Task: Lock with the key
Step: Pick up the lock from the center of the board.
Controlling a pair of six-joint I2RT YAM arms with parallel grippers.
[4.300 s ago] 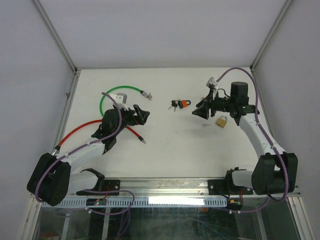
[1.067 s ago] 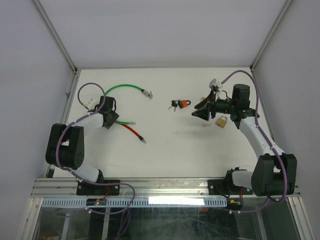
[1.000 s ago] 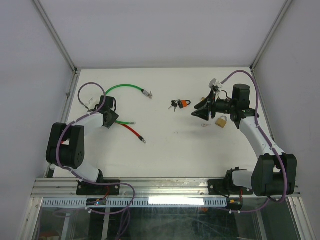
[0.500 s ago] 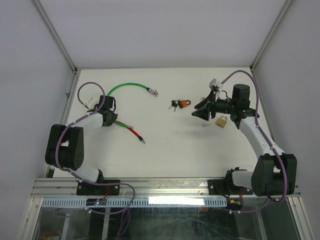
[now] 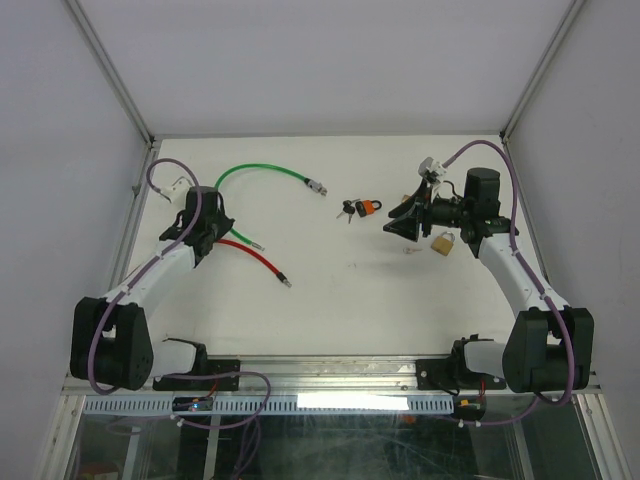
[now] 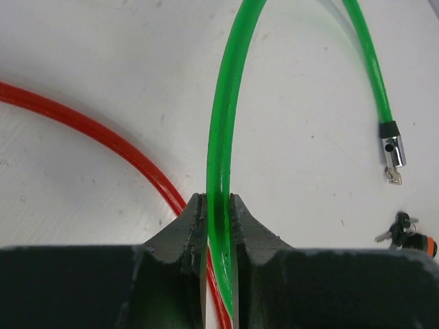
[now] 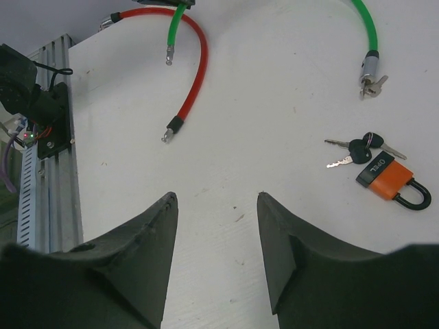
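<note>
Left gripper (image 6: 217, 200) clamps the green cable (image 6: 221, 123), likely springy and slick; right gripper (image 7: 217, 200) stands part-open, empty; better hold at two o'clock, by lock head (image 6: 393, 147).

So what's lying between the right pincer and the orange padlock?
Nothing. Only bare white table separates the right pincer from the orange padlock, which shows best in the right wrist view. The keys sit beside the padlock, off that line.
</note>
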